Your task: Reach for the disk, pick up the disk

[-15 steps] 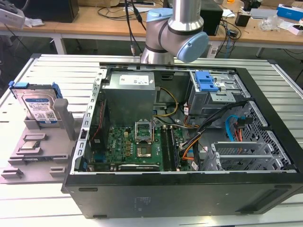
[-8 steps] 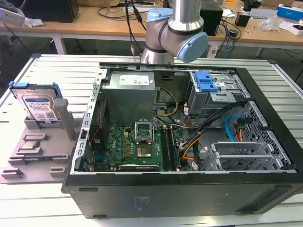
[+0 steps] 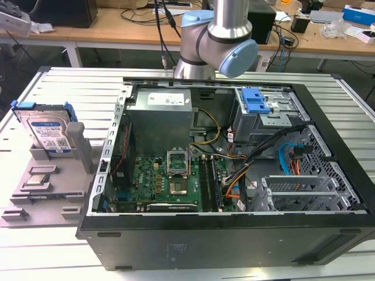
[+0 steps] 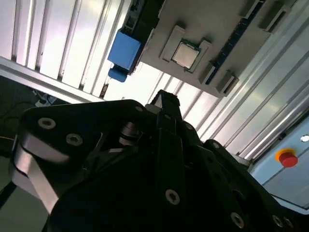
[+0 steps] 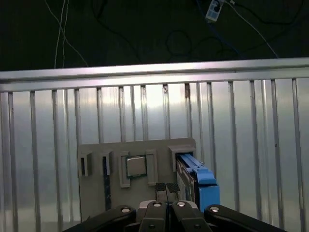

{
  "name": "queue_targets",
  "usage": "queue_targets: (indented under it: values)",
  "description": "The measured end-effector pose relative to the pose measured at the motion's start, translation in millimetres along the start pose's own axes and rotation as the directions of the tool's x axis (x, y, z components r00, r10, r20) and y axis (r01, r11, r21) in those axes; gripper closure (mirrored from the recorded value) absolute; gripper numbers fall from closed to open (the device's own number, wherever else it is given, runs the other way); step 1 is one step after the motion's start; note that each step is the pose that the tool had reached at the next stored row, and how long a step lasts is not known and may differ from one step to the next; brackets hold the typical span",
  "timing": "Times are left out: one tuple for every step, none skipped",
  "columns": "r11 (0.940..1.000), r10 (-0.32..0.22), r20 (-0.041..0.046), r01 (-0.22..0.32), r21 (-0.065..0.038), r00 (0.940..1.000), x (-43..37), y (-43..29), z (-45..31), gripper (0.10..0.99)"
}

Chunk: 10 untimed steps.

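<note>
**Not yet lined up, nothing held**

Beside the open black computer case, the grey plastic holder stands the blue-framed silver metal disk on edge, I judge to offer a pinch. My gripper hovers high and off to its side, fingers closed on nothing.

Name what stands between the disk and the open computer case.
A grey upright post of the holder stands between the disk and the computer case, as the exterior view shows.

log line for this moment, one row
phase: reach | hand: shut, empty | disk: standing in gray holder, untouched
</note>
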<state>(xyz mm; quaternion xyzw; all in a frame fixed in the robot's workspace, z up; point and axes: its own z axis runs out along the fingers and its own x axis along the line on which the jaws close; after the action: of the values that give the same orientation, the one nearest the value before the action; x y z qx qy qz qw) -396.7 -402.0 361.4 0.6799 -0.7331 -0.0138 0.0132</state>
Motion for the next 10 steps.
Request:
queue_targets:
  values:
    - [0.9994,0.034,0.0012,-0.034,0.0,0.9994,0.0,0.0,0.3,0.98]
    - [0.9988,0.048,0.0017,-0.048,0.0,0.9988,0.0,0.0,0.4,0.98]
    - [0.9978,0.067,0.0023,-0.067,0.0,0.9978,0.0,0.0,0.5,0.98]
    - [0.9975,0.071,0.0024,-0.071,0.0,0.9975,0.0,0.0,0.5,0.98]
    - [0.9975,0.071,0.0024,-0.071,0.0,0.9975,0.0,0.0,0.5,0.98]
    - [0.9974,0.072,0.0024,-0.072,0.0,0.9974,0.0,-0.1,0.5,0.98]
    - [0.9974,0.072,0.0024,-0.072,0.0,0.9974,0.0,0.0,0.5,0.98]
    - [0.9974,0.073,0.0024,-0.073,0.0,0.9973,0.0,0.0,0.5,0.98]
    - [0.9973,0.073,0.0025,-0.073,0.0,0.9973,0.0,0.0,0.5,0.98]
    - [0.9973,0.073,0.0025,-0.073,0.0,0.9973,0.0,0.0,0.5,0.973]
